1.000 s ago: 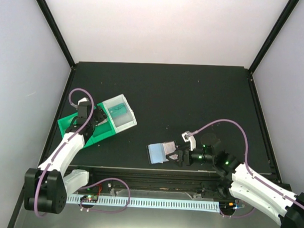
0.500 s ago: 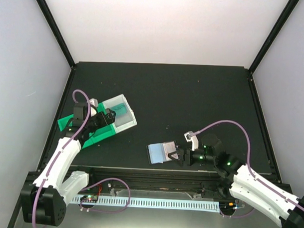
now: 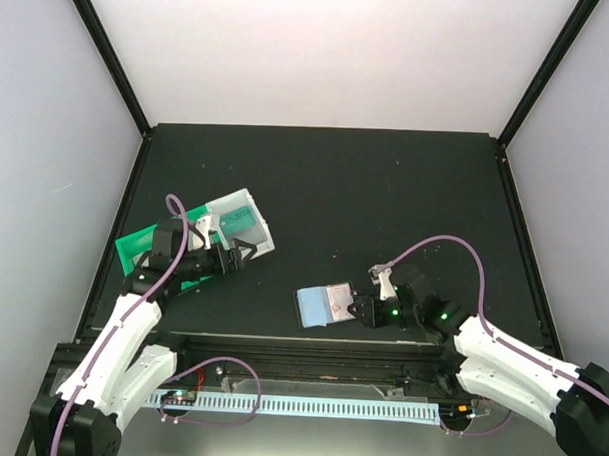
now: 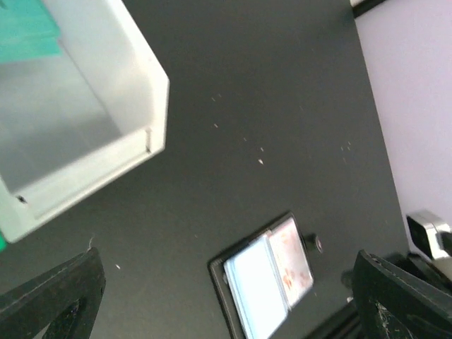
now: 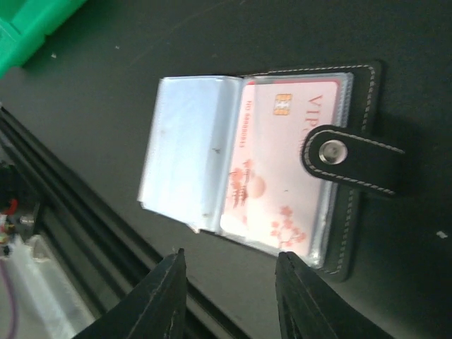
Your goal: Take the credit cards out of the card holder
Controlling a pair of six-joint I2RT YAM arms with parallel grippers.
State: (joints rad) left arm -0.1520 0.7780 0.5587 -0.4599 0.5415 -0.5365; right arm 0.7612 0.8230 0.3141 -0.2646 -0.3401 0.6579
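Right claw [image 5: 231, 258]: low at the table's [image 3: 406, 192] 5 o'clock, just beside the holder's 3 o'clock side. Fingers part-way in with a gap between; nothing gripped.

Holder [image 5: 247, 162]: flat, spread open, at 6 o'clock near the front edge. The pale-blue sleeve looks empty. The white card [image 5: 282, 169] with red print sits in the other sleeve, the snap strap [image 5: 349, 161] lying across it.

Left claw [image 3: 233, 256]: at 9 o'clock, released, fingers wide, hovering by the bin [image 3: 259, 241]. The teal card [image 3: 240, 218] lies in the bin. Tray [image 3: 134, 247] is farther out at 9.

Risks:
- The strap covers the card's edge, so the fingers may pinch strap or sleeve instead of card.
- The holder is unrestrained, so a pull may drag it whole, even off the front edge.
- The slick card may slip.
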